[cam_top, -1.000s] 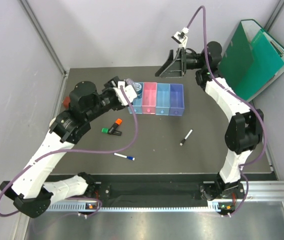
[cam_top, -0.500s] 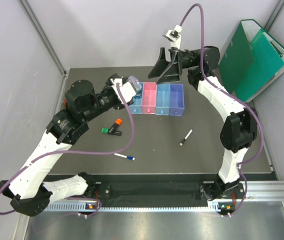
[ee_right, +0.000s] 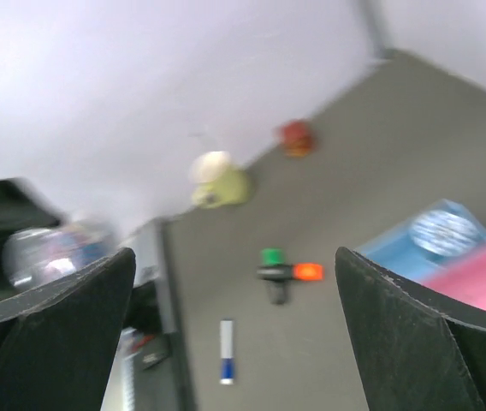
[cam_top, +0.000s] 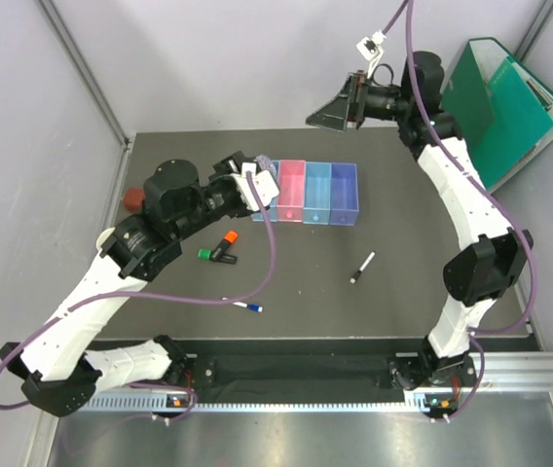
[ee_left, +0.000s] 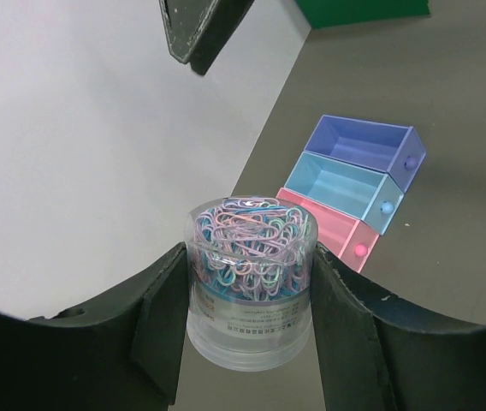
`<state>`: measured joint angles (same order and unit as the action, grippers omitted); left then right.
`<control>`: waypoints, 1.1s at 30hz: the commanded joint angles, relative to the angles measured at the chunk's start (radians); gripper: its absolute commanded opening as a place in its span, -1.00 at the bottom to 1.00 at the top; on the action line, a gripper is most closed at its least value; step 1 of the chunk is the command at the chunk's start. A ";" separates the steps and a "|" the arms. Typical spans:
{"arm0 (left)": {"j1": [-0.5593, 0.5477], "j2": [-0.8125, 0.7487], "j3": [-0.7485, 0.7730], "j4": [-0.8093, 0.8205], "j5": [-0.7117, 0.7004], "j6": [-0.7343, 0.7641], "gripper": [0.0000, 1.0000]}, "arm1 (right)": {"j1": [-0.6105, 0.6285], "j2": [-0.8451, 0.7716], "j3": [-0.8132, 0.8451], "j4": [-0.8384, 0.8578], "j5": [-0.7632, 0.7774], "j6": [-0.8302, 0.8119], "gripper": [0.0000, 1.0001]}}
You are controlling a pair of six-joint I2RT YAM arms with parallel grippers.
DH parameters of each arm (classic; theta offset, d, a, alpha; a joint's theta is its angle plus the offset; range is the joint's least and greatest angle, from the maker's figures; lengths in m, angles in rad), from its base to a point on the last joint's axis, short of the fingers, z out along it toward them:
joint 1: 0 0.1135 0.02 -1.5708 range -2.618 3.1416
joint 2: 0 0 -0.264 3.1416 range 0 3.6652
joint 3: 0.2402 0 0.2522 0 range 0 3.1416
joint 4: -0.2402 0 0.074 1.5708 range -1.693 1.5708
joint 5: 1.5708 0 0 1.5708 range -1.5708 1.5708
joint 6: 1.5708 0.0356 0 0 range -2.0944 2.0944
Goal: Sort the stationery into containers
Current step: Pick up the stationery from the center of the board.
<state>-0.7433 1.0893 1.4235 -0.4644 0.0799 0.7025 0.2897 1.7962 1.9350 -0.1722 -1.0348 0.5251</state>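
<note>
My left gripper point(cam_top: 258, 176) is shut on a clear round jar of coloured paper clips point(ee_left: 250, 274) and holds it over the left end of the row of bins. The pink bin point(cam_top: 292, 191), light blue bin point(cam_top: 317, 190) and purple-blue bin point(cam_top: 344, 190) show; the leftmost bin is mostly hidden. In the blurred right wrist view, a round blue thing point(ee_right: 437, 230) lies in that bin. The orange-and-black highlighter point(cam_top: 226, 240), green highlighter point(cam_top: 208, 255), white pen with blue cap point(cam_top: 245, 306) and black-and-white marker point(cam_top: 362, 268) lie on the table. My right gripper point(cam_top: 338, 110) is open and empty, high above the back edge.
Green folders point(cam_top: 496, 107) stand at the back right. A red object point(cam_top: 132, 201) sits at the table's left edge. A pale yellow cup point(ee_right: 217, 184) stands near the left wall. The walls close in on the left and back.
My left gripper has moved a little to the right with the jar, over the leftmost bin. My right gripper has swung up and away from the bins.
</note>
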 commanded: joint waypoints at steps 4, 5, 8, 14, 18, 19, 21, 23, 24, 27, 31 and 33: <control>-0.021 0.040 0.018 0.032 -0.046 0.048 -0.62 | 0.060 -0.043 0.078 -0.460 0.430 -0.398 0.99; -0.021 0.044 0.020 0.032 -0.049 0.054 -0.62 | 0.077 -0.050 0.078 -0.466 0.455 -0.407 0.99; -0.024 0.072 0.029 0.018 -0.054 0.072 -0.62 | 0.140 -0.070 0.078 -0.480 0.501 -0.438 0.99; -0.024 0.083 -0.014 0.053 -0.052 0.094 -0.64 | 0.177 -0.104 0.079 -0.487 0.519 -0.462 0.99; -0.024 0.075 -0.058 0.078 -0.049 0.114 -0.67 | 0.177 -0.142 0.047 -0.500 0.529 -0.487 0.99; -0.024 0.073 -0.072 0.085 -0.052 0.117 -0.67 | 0.175 -0.150 0.029 -0.500 0.529 -0.491 0.99; -0.024 0.070 -0.090 0.117 -0.065 0.117 -0.68 | 0.175 -0.172 0.004 -0.507 0.532 -0.504 0.99; -0.024 0.066 -0.120 0.142 -0.065 0.120 -0.70 | 0.175 -0.192 -0.008 -0.509 0.521 -0.511 0.99; -0.024 0.066 -0.124 0.161 -0.060 0.121 -0.70 | 0.175 -0.198 -0.022 -0.507 0.498 -0.511 0.99; -0.024 0.081 -0.123 0.185 -0.048 0.104 -0.72 | 0.180 -0.212 -0.042 -0.506 0.424 -0.516 0.98; -0.025 0.110 -0.084 0.214 -0.037 0.084 -0.72 | 0.195 -0.215 -0.054 -0.515 0.360 -0.517 0.97; -0.025 0.126 -0.068 0.222 -0.035 0.083 -0.73 | 0.209 -0.216 -0.062 -0.518 0.343 -0.546 0.97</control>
<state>-0.7620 1.1927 1.2945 -0.3592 0.0334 0.8062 0.4744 1.6108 1.8854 -0.6891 -0.6136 0.0254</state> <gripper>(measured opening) 0.575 0.990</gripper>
